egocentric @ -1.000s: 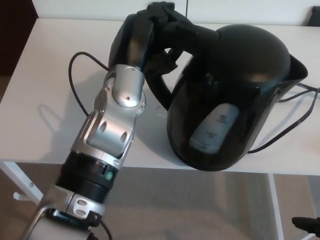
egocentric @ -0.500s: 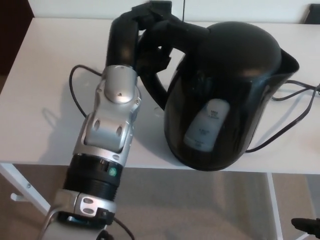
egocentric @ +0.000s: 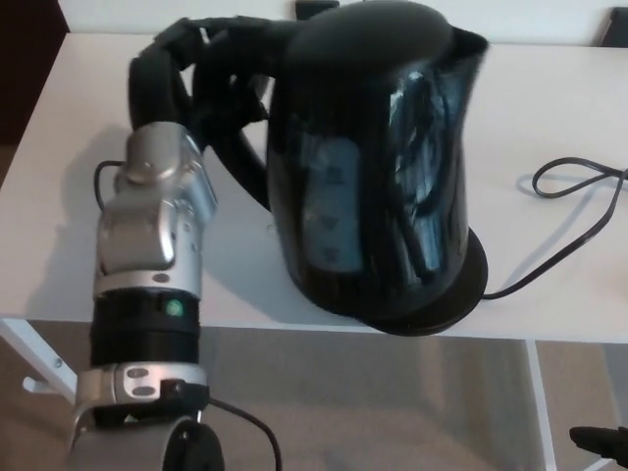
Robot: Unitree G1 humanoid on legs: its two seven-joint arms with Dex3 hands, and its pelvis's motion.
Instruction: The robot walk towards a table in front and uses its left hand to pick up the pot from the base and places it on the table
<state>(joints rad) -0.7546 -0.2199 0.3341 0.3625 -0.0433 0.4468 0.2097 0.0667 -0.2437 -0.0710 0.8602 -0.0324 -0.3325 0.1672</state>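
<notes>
Left hand (egocentric: 167, 78) fingers (egocentric: 221, 34) grip the black electric kettle (egocentric: 373, 167) handle; its upright body stands right of them over the white bench (egocentric: 549, 108).

Head cam, steep down-look, close on table (egocentric: 549, 118) front edge.

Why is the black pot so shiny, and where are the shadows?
Head view: light bounces off the pot, leaving pale patches on its glossy side; same view, the cord throws a soft shadow on the white table.
</notes>
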